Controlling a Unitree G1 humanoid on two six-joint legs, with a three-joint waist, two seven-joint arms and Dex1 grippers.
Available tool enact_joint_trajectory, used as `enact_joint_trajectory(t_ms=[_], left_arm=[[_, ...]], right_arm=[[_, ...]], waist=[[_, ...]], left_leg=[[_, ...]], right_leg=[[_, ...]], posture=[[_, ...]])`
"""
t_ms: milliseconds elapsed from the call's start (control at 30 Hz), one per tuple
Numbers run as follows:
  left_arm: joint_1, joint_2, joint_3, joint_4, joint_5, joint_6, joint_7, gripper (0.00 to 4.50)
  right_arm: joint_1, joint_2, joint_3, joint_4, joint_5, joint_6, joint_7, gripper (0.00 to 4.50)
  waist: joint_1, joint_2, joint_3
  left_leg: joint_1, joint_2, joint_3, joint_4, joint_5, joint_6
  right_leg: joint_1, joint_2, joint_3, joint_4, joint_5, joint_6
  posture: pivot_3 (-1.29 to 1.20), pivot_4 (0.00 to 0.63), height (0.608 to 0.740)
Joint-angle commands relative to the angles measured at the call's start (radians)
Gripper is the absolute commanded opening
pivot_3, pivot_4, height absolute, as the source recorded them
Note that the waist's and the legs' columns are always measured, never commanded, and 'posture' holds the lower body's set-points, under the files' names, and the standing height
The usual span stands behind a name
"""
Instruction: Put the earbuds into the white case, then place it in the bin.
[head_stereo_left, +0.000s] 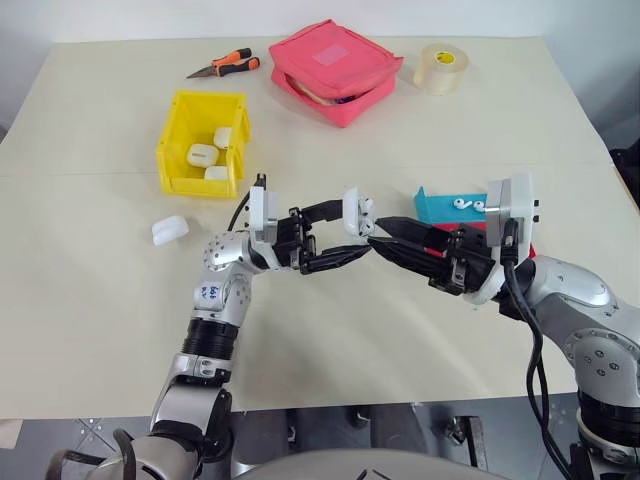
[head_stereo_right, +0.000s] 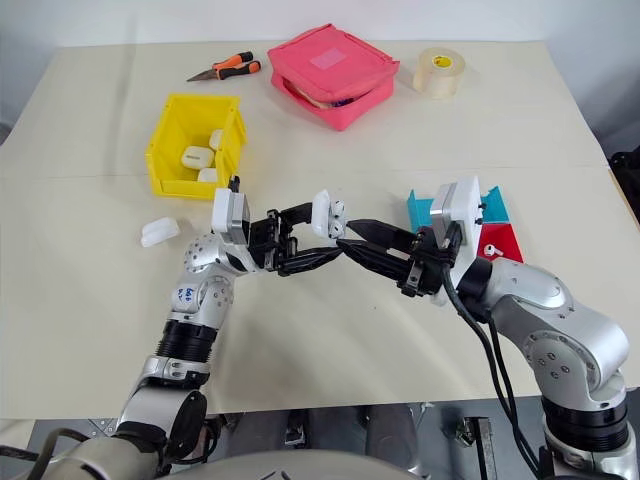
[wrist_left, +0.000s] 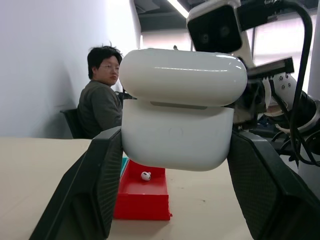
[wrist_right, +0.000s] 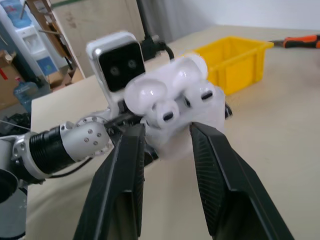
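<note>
My left gripper (head_stereo_left: 355, 229) is shut on the white case (head_stereo_left: 356, 212) and holds it above the middle of the table, lid hinged open. The heads of two earbuds (wrist_right: 161, 111) sit in the case's open mouth. My right gripper (head_stereo_left: 376, 232) points at that mouth from the right. Its fingers (wrist_right: 122, 175) stand apart just short of the case, with nothing between them. More earbuds (head_stereo_left: 462, 203) lie in a teal tray (head_stereo_left: 436, 208), and one (wrist_left: 145, 175) lies in a red tray. The yellow bin (head_stereo_left: 173, 150) stands at the back left with several white cases inside.
A loose white case (head_stereo_left: 169, 230) lies on the table in front of the bin. A pink pouch (head_stereo_left: 335, 65), a tape roll (head_stereo_left: 441, 67) and pliers (head_stereo_left: 225, 66) sit along the far edge. A person (wrist_left: 100, 100) sits beyond the table.
</note>
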Motion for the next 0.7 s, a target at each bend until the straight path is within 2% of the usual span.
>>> enact_joint_trajectory(t_ms=[33,233,333,367,400,433,533,600,700], left_arm=[[-0.032,0.005,0.006,0.007,-0.005,-0.023,-0.002,2.78],[-0.088,0.079,-0.024,0.098,0.095,-0.049,0.009,2.78],[-0.112,0.102,-0.045,0.115,0.143,-0.045,0.028,2.78],[-0.126,0.103,-0.053,0.127,0.160,-0.062,0.028,2.78],[-0.137,0.104,-0.063,0.136,0.174,-0.073,0.028,2.78],[-0.148,0.108,-0.077,0.145,0.198,-0.077,0.036,2.78],[-0.188,0.105,-0.118,0.180,0.270,-0.093,0.071,2.78],[-0.213,0.099,-0.132,0.206,0.298,-0.105,0.092,2.78],[-0.236,0.092,-0.146,0.238,0.322,-0.133,0.104,2.78]], right_arm=[[0.031,-0.049,-0.071,-0.039,0.019,0.013,-0.016,1.48],[0.107,-0.215,-0.240,-0.099,0.057,0.076,-0.043,1.48],[0.094,-0.263,-0.272,-0.128,0.065,0.090,-0.078,0.87],[0.054,-0.284,-0.267,-0.138,0.097,0.098,-0.093,0.53],[0.003,-0.300,-0.252,-0.143,0.132,0.107,-0.115,0.16],[-0.056,-0.310,-0.226,-0.143,0.164,0.122,-0.146,0.03],[-0.269,-0.292,-0.065,-0.122,0.192,0.194,-0.234,0.03],[-0.389,-0.245,0.062,-0.097,0.147,0.235,-0.260,0.03],[-0.487,-0.176,0.172,-0.048,0.089,0.276,-0.291,0.03]], waist=[[0.001,0.000,0.000],[0.018,0.000,0.000],[0.019,0.000,0.000],[0.019,-0.001,0.000],[0.019,-0.001,0.000],[0.018,-0.001,0.000],[0.014,-0.001,0.000],[0.012,-0.001,0.000],[0.010,-0.001,0.000]], left_leg=[[0.000,0.000,0.000,0.000,0.000,0.000],[0.000,0.000,0.000,0.000,0.000,0.001],[0.000,0.000,0.000,0.000,0.000,0.001],[0.000,0.000,0.000,0.000,-0.001,0.001],[0.000,0.000,0.000,0.001,-0.001,0.001],[-0.001,0.000,0.000,0.001,-0.001,0.001],[0.000,0.001,0.000,0.001,-0.001,0.001],[0.000,0.001,0.000,0.001,0.000,0.001],[-0.002,0.001,0.001,0.001,0.000,0.001]], right_leg=[[0.000,0.000,0.000,0.000,0.000,0.000],[0.000,0.000,0.000,-0.001,0.000,0.001],[0.000,0.000,0.000,-0.001,0.000,0.000],[0.000,0.000,0.000,-0.001,0.000,0.000],[0.000,0.000,0.000,-0.001,0.000,0.000],[0.000,0.000,0.001,-0.001,0.001,0.001],[0.000,0.000,0.001,0.000,0.001,0.000],[-0.001,0.000,0.001,0.000,0.001,0.000],[-0.002,0.000,0.001,0.000,0.001,0.000]], posture=[[0.00,0.150,0.740],[0.00,0.150,0.740],[0.00,0.150,0.740],[0.00,0.150,0.740],[0.00,0.150,0.740],[0.00,0.150,0.740],[0.00,0.150,0.740],[0.00,0.150,0.740],[0.00,0.150,0.740]])
